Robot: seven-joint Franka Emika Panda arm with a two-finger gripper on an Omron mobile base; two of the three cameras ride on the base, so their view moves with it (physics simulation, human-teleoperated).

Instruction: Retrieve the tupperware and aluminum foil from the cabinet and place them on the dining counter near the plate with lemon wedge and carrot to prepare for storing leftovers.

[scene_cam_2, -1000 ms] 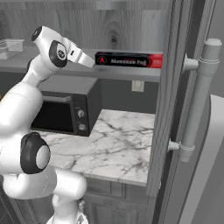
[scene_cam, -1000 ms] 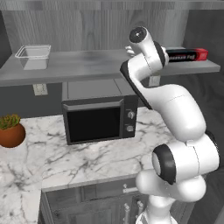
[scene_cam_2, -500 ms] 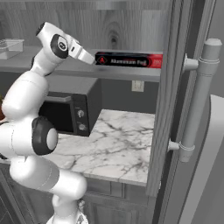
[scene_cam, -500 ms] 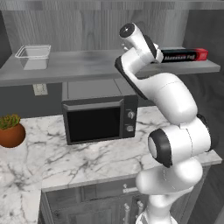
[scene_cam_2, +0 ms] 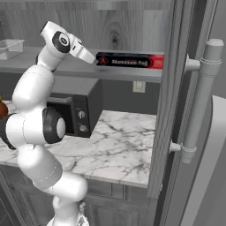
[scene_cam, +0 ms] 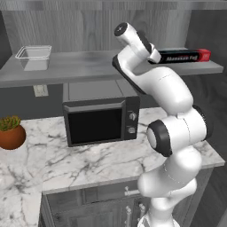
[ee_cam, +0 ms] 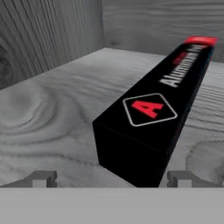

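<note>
The pincer (ee_cam: 111,177) is spread wide, straddling the near black end of the aluminum foil (ee_cam: 159,109), which lies on the cabinet (scene_cam: 88,66) shelf pointing toward 1 o'clock. Best advance further, centred, before squeezing.

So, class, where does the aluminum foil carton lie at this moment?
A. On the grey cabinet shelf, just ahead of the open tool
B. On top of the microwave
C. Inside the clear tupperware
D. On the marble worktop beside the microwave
A: the aluminum foil carton lies flat on the cabinet shelf, its near end between the open tool tips, ungripped.
</note>
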